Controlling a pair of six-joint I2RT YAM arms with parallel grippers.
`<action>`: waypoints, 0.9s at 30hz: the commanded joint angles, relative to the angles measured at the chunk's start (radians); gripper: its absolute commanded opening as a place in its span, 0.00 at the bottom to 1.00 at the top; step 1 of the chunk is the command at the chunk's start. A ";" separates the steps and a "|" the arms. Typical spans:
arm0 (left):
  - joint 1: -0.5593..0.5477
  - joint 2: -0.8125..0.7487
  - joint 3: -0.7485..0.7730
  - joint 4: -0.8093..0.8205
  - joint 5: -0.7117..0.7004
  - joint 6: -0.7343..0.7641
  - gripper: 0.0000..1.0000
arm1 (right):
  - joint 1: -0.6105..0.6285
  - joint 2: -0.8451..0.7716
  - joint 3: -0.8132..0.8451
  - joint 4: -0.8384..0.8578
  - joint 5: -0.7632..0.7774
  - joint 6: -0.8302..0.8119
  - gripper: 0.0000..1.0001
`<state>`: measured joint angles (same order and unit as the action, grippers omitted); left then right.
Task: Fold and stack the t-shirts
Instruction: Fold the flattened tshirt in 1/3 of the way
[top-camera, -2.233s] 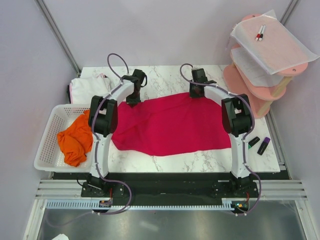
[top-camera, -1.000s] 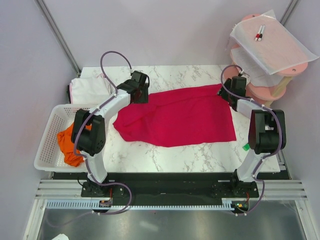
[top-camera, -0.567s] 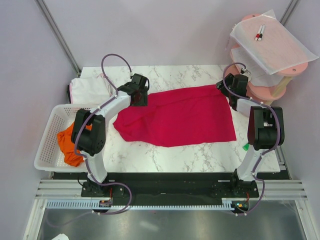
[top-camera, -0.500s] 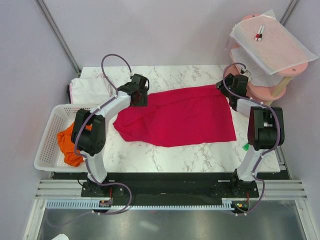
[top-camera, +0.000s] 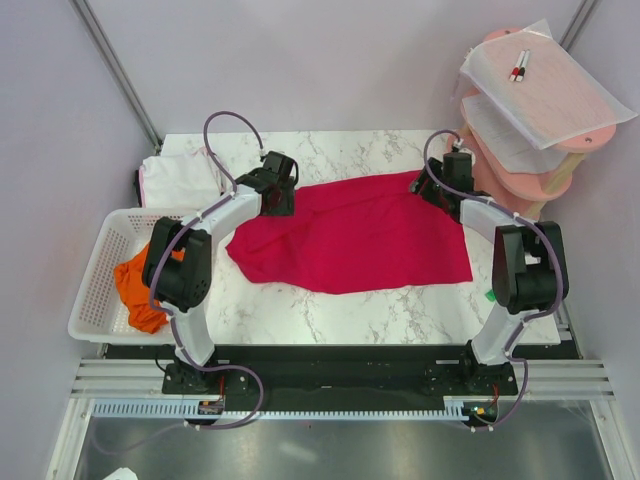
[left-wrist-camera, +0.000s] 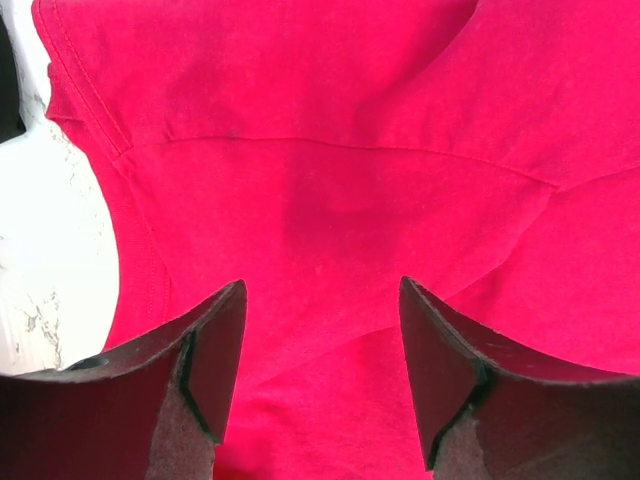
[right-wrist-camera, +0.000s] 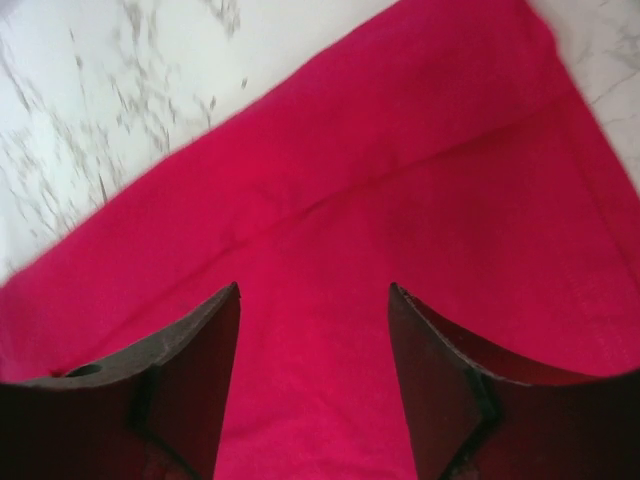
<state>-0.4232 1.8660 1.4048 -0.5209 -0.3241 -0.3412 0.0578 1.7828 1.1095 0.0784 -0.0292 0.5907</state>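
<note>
The crimson-red t-shirt (top-camera: 350, 235) lies spread flat across the middle of the marble table. My left gripper (top-camera: 278, 195) hovers over its far left corner, open, with only red cloth (left-wrist-camera: 330, 180) under the jaws (left-wrist-camera: 321, 283). My right gripper (top-camera: 425, 185) is over the far right corner, also open (right-wrist-camera: 313, 285), above the shirt's edge (right-wrist-camera: 400, 150). Nothing is pinched in either one. A white t-shirt (top-camera: 175, 175) lies folded at the back left. The orange t-shirt (top-camera: 145, 280) is crumpled in the basket.
A white mesh basket (top-camera: 95, 270) stands at the table's left edge. A pink tiered shelf (top-camera: 520, 150) with translucent sheets and pens stands at the back right. A green marker (top-camera: 490, 293) peeks out beside the right arm.
The right gripper has swung right to the red shirt's far right corner. The left gripper has stayed almost still. The shirt has not shifted.
</note>
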 joint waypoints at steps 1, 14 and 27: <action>-0.005 -0.021 -0.009 0.038 -0.036 0.013 0.75 | 0.118 -0.022 0.101 -0.166 0.109 -0.152 0.71; -0.005 -0.041 -0.043 0.056 -0.035 0.007 0.86 | 0.255 0.133 0.147 -0.013 -0.159 -0.099 0.70; -0.002 -0.016 -0.038 0.053 -0.066 0.010 0.87 | 0.488 0.329 0.341 0.051 -0.279 0.001 0.55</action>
<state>-0.4232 1.8660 1.3636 -0.4984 -0.3584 -0.3393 0.5022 2.0850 1.3651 0.0753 -0.2703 0.5636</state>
